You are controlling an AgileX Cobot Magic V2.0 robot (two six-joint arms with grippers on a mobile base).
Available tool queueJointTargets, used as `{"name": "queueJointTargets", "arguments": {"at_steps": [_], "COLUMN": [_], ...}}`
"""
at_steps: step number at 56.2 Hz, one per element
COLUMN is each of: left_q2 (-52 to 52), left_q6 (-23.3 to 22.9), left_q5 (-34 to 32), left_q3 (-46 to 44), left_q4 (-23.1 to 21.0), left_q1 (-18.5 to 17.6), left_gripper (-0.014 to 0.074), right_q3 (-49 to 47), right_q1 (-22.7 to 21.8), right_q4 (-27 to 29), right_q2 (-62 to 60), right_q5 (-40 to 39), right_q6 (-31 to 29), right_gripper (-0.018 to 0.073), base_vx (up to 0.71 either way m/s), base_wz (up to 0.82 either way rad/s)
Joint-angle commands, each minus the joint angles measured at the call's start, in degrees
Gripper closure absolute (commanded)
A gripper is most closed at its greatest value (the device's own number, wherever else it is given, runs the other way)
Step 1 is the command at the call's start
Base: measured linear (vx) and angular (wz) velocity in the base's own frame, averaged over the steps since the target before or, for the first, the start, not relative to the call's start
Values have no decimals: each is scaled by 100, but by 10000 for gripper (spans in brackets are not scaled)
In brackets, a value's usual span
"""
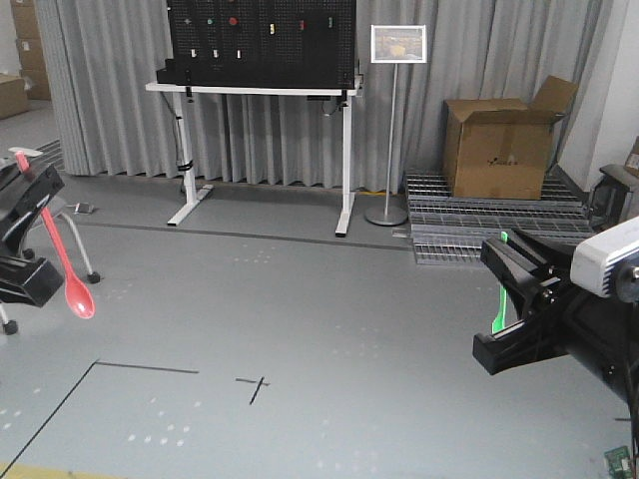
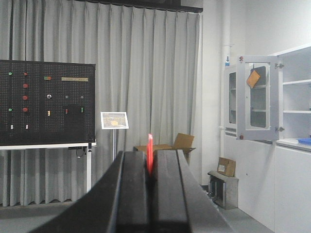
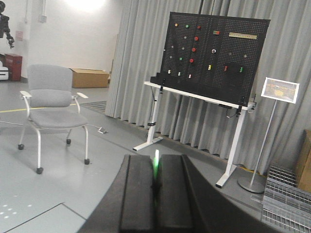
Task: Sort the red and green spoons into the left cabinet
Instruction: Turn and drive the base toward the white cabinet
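The right gripper [image 1: 509, 304] sits closest, low at the right edge of the front view, its jaws clamped on the green spoon [image 1: 499, 317], which stands nearly upright between them. In the right wrist view only a short green tip shows above the closed black fingers [image 3: 138, 194]. At the opposite edge the left gripper [image 1: 38, 225] is closed on the handle of the red spoon [image 1: 60, 247], whose bowl hangs down and slightly right above the grey floor [image 1: 329, 299]. Black tape marks [image 1: 258, 384] lie on the floor between the arms. Farther back stands a white desk [image 1: 250, 90] carrying a black pegboard [image 1: 260, 30], with a sign stand [image 1: 397, 45] just beside it and a cardboard box [image 1: 499, 150] on metal grates [image 1: 469, 235]. A grey curtain [image 1: 110, 90] closes the back. In the left wrist view the white cabinet [image 2: 291, 184] stands off to the right, well apart from both spoons.
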Motion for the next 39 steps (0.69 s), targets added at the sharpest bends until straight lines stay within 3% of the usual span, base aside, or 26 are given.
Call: {"name": "queueJointTargets", "arguments": {"at_steps": [1, 39], "left_q2": [-98, -98], "left_q6": [6, 6], "left_q5": [-375, -373], "left_q3": [-177, -177], "left_q4": [-113, -113], "left_q1": [-27, -27], "left_gripper": [603, 603], "right_q3": [-153, -153], "right_q1": [-13, -13], "right_q4": [33, 35], "right_q2": [-132, -132], "right_q5": [-440, -444], "right_q6": [7, 7], "right_gripper": [568, 568], "base_vx": [62, 62], "base_wz": [-8, -8]}}
